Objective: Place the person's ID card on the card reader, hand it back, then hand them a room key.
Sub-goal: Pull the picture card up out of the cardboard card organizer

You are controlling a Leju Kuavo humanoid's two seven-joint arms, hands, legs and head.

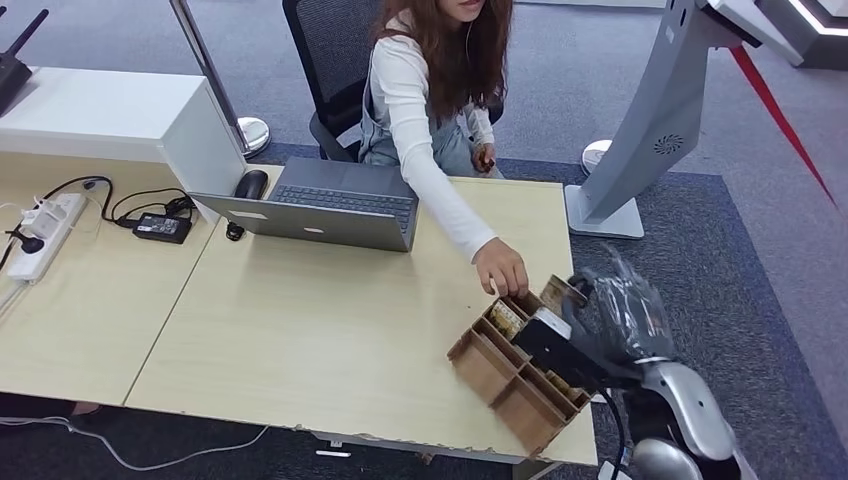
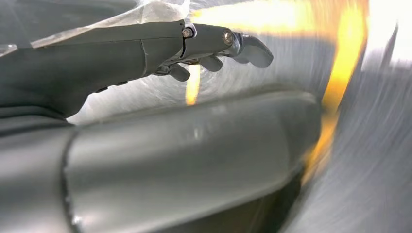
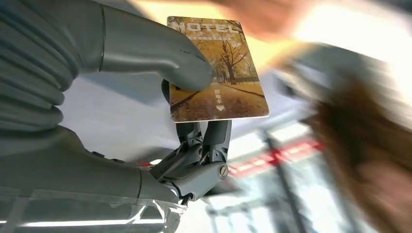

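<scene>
Glossy rectangular hotel key card (image 3: 218, 73) sits pinched in the right robot hand (image 3: 194, 97); left robot hand (image 2: 214, 48) hangs released.

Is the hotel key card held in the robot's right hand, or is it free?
Held. In the right wrist view the right hand pinches the hotel key card between the thumb in front and fingers behind.

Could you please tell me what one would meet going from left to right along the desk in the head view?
Power strip → black power adapter → mouse → laptop → person's hand → wooden card box → right hand.
</scene>
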